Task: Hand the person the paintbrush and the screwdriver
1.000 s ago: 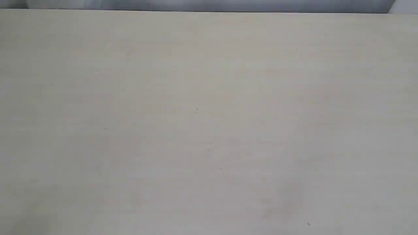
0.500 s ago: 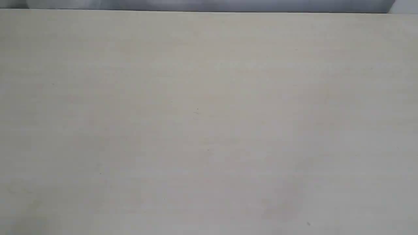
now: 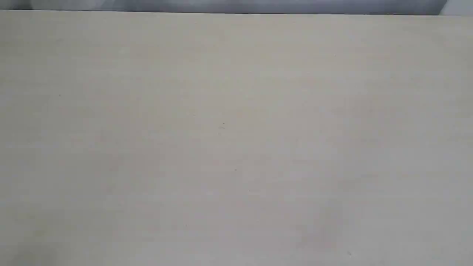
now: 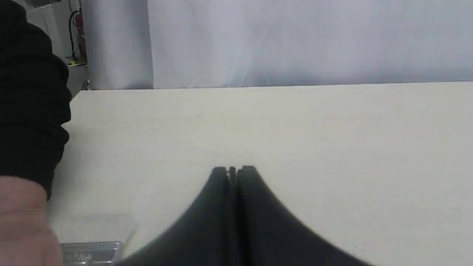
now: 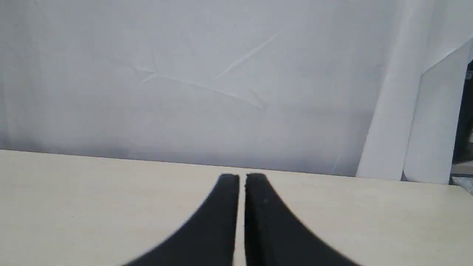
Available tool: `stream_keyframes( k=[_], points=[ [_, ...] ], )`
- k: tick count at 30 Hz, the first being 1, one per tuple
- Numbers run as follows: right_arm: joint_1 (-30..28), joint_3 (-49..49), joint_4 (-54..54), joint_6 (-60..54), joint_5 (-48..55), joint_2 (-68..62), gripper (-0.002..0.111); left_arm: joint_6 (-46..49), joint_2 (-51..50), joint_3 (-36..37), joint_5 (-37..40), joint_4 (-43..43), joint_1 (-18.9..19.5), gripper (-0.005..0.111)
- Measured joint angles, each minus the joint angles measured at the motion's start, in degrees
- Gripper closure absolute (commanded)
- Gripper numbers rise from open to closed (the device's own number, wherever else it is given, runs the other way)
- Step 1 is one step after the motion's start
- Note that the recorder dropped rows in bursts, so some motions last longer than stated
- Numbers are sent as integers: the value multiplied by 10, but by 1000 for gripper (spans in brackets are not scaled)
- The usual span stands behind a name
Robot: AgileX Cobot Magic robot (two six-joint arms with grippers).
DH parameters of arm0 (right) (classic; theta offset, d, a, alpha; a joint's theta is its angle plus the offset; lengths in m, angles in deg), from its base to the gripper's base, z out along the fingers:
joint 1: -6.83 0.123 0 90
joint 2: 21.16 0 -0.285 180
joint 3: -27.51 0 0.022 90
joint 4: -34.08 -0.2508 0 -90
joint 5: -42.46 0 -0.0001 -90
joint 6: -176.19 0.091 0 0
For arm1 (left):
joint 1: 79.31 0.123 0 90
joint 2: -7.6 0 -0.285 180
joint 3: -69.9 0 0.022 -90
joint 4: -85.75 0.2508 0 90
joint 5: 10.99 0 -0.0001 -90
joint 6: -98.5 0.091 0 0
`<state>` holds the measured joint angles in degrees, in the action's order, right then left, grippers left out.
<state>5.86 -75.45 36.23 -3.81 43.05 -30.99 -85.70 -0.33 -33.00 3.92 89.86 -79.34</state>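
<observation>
While my left gripper (image 4: 232, 169) and right gripper (image 5: 242, 177) sit closed and empty, the silver-banded, pale-bristled paintbrush (image 4: 90, 253), likely light and stiff and best gripped by its handle, sits just beside the person's bare, black-sleeved hand (image 4: 22, 221); no screwdriver shows.

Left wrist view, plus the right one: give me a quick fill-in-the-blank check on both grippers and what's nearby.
1. The left gripper is ___, gripping nothing.
2. The person wears a ___ sleeve.
3. The paintbrush shows a shiny ___ metal band.
4. The right gripper grips ___.
Missing words: shut; black; silver; nothing.
</observation>
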Motion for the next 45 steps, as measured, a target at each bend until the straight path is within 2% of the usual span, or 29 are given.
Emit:
stream_keyframes(
  k=[45],
  points=[
    [0, 0, -2, 0, 22, 13, 104, 0, 0, 0, 0, 0, 0, 107]
  ],
)
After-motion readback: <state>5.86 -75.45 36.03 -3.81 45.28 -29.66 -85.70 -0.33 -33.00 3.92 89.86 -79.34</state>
